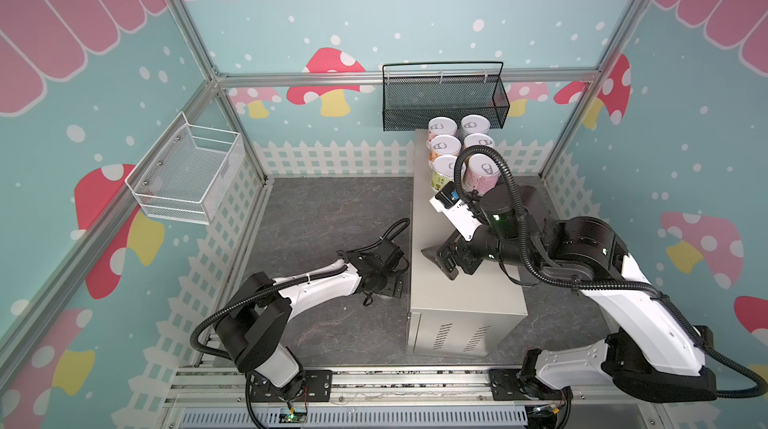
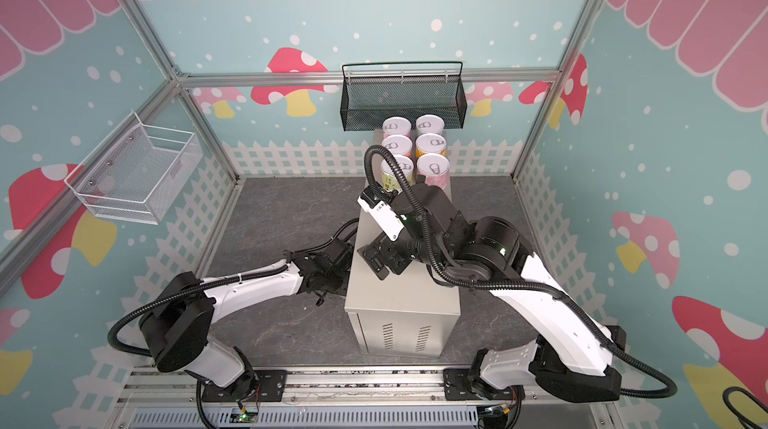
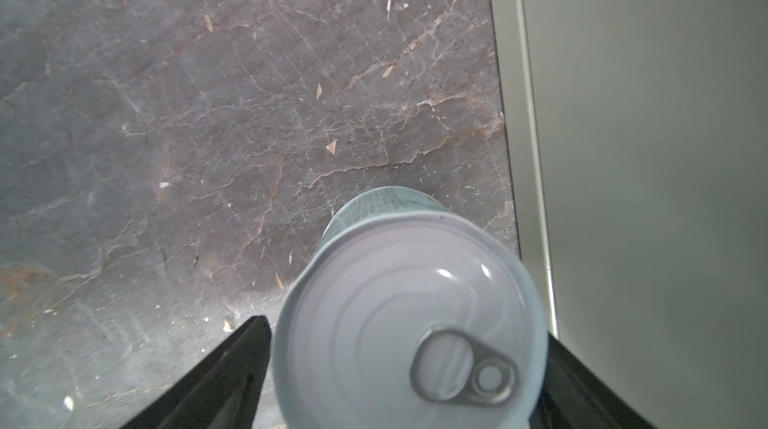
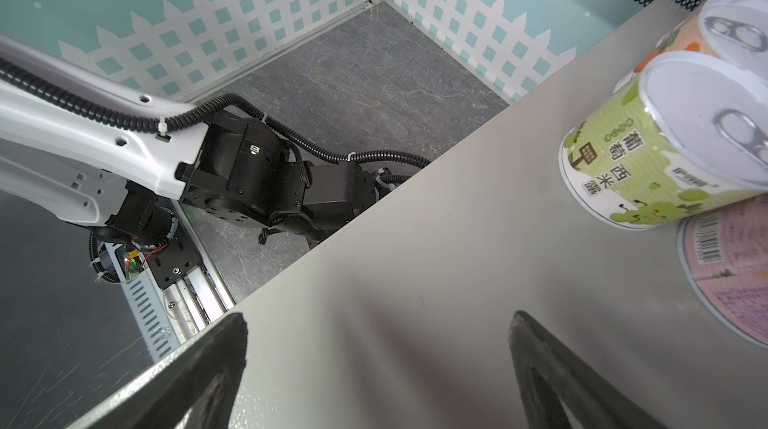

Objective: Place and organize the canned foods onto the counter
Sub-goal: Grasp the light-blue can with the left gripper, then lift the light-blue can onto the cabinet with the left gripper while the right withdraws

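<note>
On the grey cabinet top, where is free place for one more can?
The near half of the cabinet top is bare, from the green can and pink can to the vented end; the right tool hangs open above it. The far end by the black basket is crowded with six cans.

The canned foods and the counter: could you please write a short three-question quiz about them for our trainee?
1. How many canned foods stand on the counter?
2. True or false: the right pincer grips a can.
3. Where is the last can? A: stacked on another can. B: upright on the floor beside the counter, between the fingers of the left pincer. C: lying on its side on the counter.
Key: 1: six. 2: false, it hangs open and empty. 3: B.
</note>
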Available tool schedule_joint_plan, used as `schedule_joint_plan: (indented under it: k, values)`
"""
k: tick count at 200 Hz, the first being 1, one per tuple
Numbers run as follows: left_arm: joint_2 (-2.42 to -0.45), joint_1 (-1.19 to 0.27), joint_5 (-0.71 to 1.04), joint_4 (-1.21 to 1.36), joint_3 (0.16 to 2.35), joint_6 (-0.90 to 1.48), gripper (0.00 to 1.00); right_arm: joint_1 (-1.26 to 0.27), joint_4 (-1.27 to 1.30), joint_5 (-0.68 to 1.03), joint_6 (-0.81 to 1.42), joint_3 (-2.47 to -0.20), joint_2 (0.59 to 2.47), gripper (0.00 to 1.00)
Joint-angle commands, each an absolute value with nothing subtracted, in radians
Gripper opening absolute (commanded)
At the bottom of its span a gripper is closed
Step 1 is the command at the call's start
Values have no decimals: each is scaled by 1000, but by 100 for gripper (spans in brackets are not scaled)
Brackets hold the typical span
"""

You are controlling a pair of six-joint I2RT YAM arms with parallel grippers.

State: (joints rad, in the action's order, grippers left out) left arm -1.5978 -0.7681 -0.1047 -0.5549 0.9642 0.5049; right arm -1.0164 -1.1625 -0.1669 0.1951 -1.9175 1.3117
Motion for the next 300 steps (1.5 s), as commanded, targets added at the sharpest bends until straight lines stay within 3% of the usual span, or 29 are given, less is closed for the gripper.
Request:
schedule_joint_plan:
  k: [1, 106, 212, 266, 300]
  values:
    - [-1615, -765, -147, -533, 954, 493, 90, -1023, -1146, -174, 193, -1902, 1286, 99]
    - [-1527, -765, -229, -586, 971, 488, 73, -1024, -1127, -184, 195, -1867, 1246, 100]
    - [-1275, -668, -241, -842, 1162, 324, 68, -1024, -1113, -205, 195, -1852, 1230, 100]
    - [-1197, -632, -135, -1008, 1373, 177, 68, -1024, -1119, -369, 257, -1812, 1179, 99]
    - [-1178, -632, -62, -1090, 1519, 134, 68, -1024, -1131, -564, 355, -1748, 1136, 99]
